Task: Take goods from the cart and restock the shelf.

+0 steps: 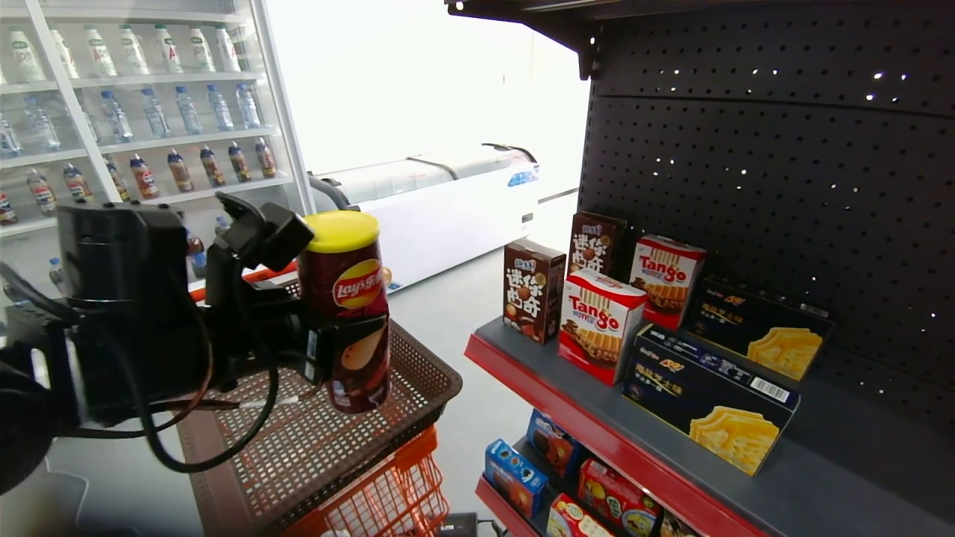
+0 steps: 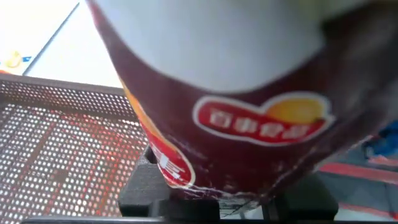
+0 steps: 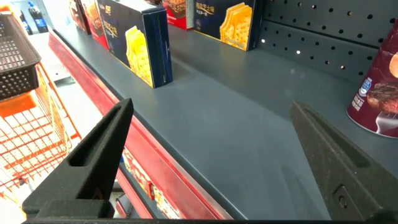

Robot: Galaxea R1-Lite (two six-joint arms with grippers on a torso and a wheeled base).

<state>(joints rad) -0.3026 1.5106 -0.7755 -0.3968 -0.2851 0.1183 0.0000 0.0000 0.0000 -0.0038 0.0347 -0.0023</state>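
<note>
My left gripper [image 1: 333, 356] is shut on a dark red chips can [image 1: 348, 307] with a yellow lid, holding it upright above the cart's brown basket [image 1: 418, 373]. In the left wrist view the chips can [image 2: 249, 118] looms close, with the basket mesh [image 2: 56, 143] below it. The grey shelf board [image 1: 813, 477] with its red front edge stands to the right. My right gripper [image 3: 214, 168] hangs open over a bare stretch of that shelf board [image 3: 236, 118], nothing between its fingers. A second dark red can [image 3: 380, 93] stands on the board near the pegboard back.
Brown, red-white and dark blue snack boxes [image 1: 600, 324] stand along the shelf, the blue ones [image 3: 146, 43] nearest the right gripper. An orange cart frame [image 1: 388, 500] sits under the basket. A lower shelf [image 1: 567, 485] holds more packs. A drinks fridge [image 1: 149, 112] and chest freezer [image 1: 448, 201] stand behind.
</note>
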